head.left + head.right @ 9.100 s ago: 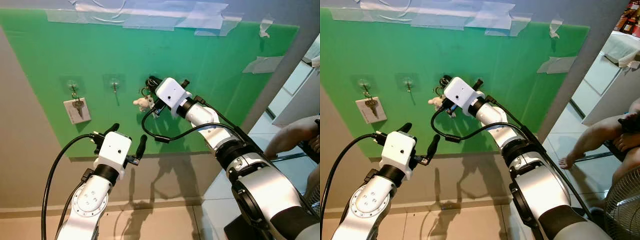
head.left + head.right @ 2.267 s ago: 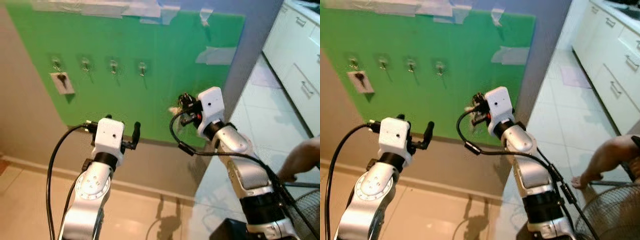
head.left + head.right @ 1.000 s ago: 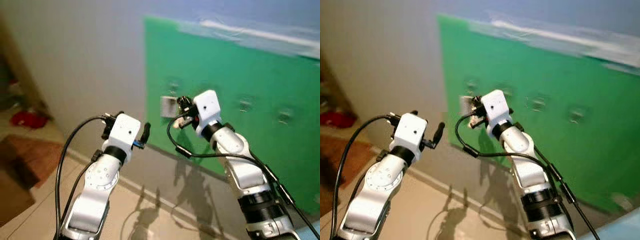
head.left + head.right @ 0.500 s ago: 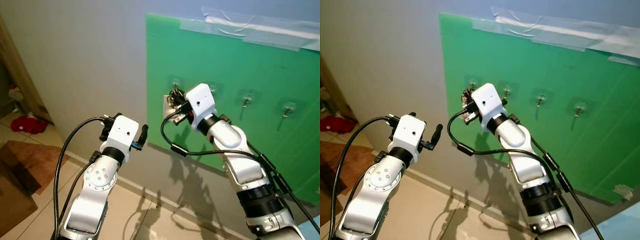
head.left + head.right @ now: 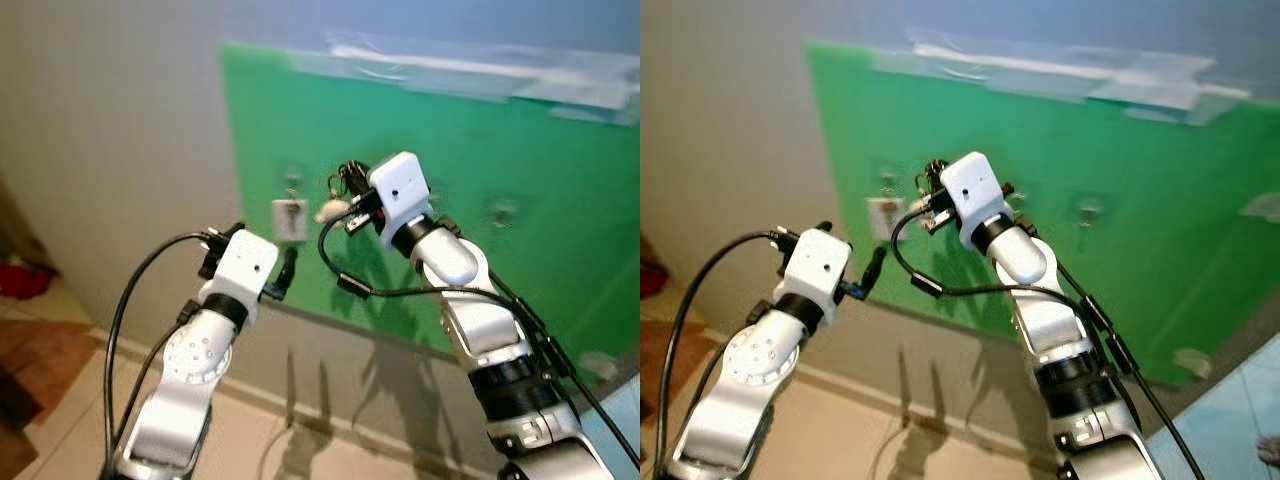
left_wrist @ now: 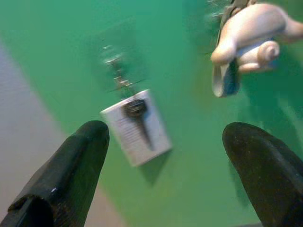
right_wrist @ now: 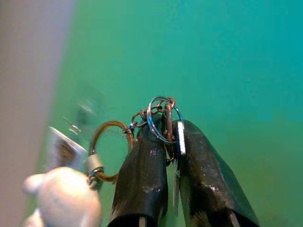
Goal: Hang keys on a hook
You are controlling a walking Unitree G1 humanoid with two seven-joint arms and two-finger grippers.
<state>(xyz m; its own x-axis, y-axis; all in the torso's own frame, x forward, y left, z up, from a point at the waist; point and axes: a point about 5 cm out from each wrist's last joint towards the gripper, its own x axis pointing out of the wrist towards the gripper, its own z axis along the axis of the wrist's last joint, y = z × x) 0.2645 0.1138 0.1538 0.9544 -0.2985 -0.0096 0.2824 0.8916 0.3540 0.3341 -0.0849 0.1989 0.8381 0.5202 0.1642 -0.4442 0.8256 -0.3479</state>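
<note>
Now, nearest to you, your left gripper (image 6: 163,175) is held up in front of the board with its two rounded black fingers (image 6: 66,175) spread wide apart and nothing between them. Your right gripper (image 7: 173,156) is raised higher and closer to the board. Its two long black fingers are pressed together on the keys (image 7: 163,125): you see thin metal rings and a flat silver key blade pinched between the tips. A brown ring hangs from the bunch to one side, and a small pale, smooth, rounded animal charm (image 5: 331,211) dangles from it, just beside the gripper and free in the air. Behind it is the flat green board (image 5: 560,150), matt, fixed on the grey wall with strips of clear tape along the top. Small clear hooks (image 5: 500,210) are stuck in a row on it. On the left-most hook (image 6: 116,75) hangs a dark key with a white rectangular tag (image 6: 137,127), near the charm but apart from it.
</note>
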